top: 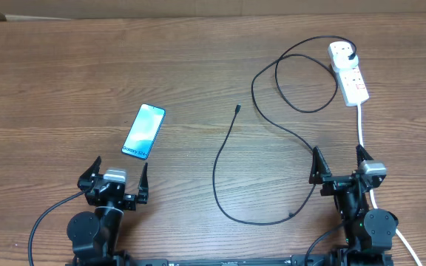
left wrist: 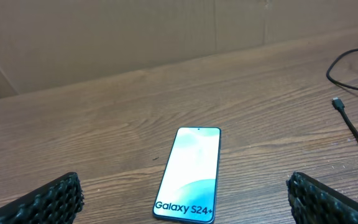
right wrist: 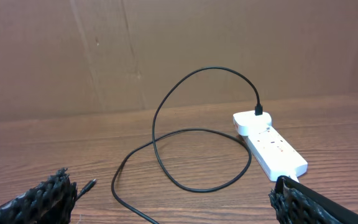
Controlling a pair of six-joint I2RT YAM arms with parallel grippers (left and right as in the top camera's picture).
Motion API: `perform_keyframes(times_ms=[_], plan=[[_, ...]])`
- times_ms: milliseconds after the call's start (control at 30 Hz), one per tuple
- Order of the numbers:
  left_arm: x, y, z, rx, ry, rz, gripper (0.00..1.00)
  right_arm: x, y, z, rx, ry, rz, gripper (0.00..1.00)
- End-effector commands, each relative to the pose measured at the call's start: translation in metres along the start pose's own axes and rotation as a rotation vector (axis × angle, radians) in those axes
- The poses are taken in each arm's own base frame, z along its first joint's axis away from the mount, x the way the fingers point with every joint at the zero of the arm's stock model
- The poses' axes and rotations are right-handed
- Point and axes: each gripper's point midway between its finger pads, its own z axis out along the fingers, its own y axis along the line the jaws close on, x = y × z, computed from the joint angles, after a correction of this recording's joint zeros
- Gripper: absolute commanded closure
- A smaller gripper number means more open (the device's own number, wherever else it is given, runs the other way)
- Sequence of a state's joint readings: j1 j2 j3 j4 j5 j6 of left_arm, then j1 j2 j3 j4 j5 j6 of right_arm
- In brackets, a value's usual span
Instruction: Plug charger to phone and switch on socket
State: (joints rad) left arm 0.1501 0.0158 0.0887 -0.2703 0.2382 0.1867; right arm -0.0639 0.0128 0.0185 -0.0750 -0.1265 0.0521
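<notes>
Wooden surface (top: 198, 66) filled the overhead frame. Phone (top: 143, 131) lay flat left of centre, screen up, slightly tilted, dark text at its lower end, nothing plugged into it. Left pincer (top: 121, 163) sat at lower left just below the phone, jaws wide apart, empty. Socket (top: 348, 72) lay at upper right, with its thick white cord (top: 362, 125) running down toward the right arm. Charger (top: 214, 171) had its plug (top: 352, 53) in the socket's top end. The cable looped left, swept down through lower centre and ended at the connector tip (top: 238, 108), loose at mid-frame, well apart from the phone. Right pincer (top: 337, 150) sat at lower right, jaws spread, empty. Switch position too small to tell.
</notes>
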Motion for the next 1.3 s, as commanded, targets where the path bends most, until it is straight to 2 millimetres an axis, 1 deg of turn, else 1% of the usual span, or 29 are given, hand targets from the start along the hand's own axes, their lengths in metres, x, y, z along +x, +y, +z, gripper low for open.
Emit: perform_keyframes(times_ms=[0,1267], plan=[[-0.0002,0.001,-0.0003,-0.009,-0.005,0.003,0.01,0.0022,0.0012,0.0002,-0.007,-0.001,0.002,0.0],[0.0,0.0039,-0.0003,-0.026,-0.003,0.003,0.0,0.0022,0.0012,0.0002,-0.007,-0.001,0.002,0.0]])
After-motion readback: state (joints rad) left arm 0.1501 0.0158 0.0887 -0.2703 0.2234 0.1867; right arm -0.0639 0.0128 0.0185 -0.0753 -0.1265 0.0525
